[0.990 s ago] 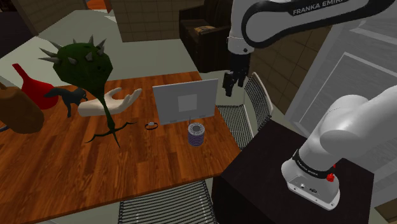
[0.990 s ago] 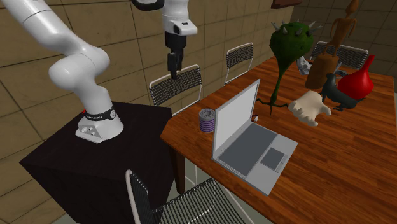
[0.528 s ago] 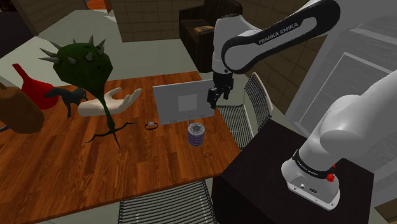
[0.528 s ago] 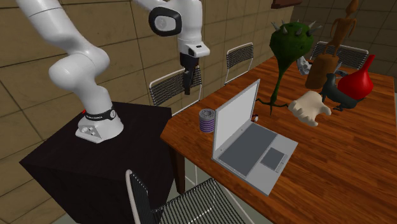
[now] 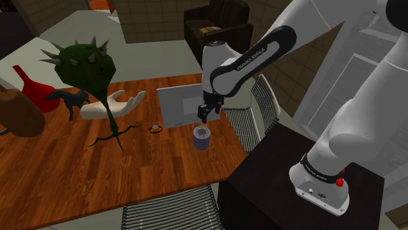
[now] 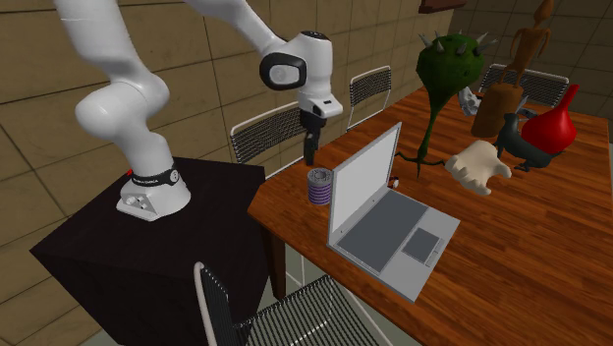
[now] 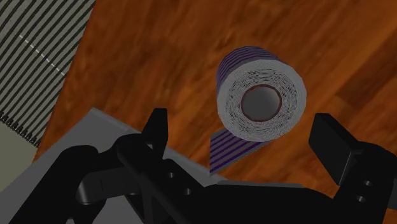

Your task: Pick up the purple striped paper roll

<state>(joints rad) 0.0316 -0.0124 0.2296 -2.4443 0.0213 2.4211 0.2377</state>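
Since the earlier frame, the white Franka arm [image 5: 243,60] has swung down and toward the shoulder view's left. This brings the pincer [image 5: 204,112] from beside the wire chair [image 5: 252,111] to a spot just above the purple striped paper roll [image 5: 201,137].

The arm reaches out from its dark stand [image 5: 281,176] over the near corner of the wooden bench [image 5: 65,176]. An open grey laptop [image 5: 189,104] sits near that corner, its lid back turned toward the roll. Farther along the bench are a spiky green plant [image 5: 85,65] and a pale model hand [image 5: 111,106]. A small ring [image 5: 155,129] lies just past the laptop.

The roll stands upright on its end, close beside the laptop lid and near the bench edge facing the stand. In the wrist view its hollow core faces straight up at the camera, and a loose striped tail [image 7: 232,149] trails from it onto the wood.

The pincer [image 7: 245,130] is spread wide, one finger on either side of the roll [image 7: 259,102] and neither touching it. That spread looks chosen to clear the roll's curved sides on the way down. A straight descent seems the next need, with care for the nearby lid.
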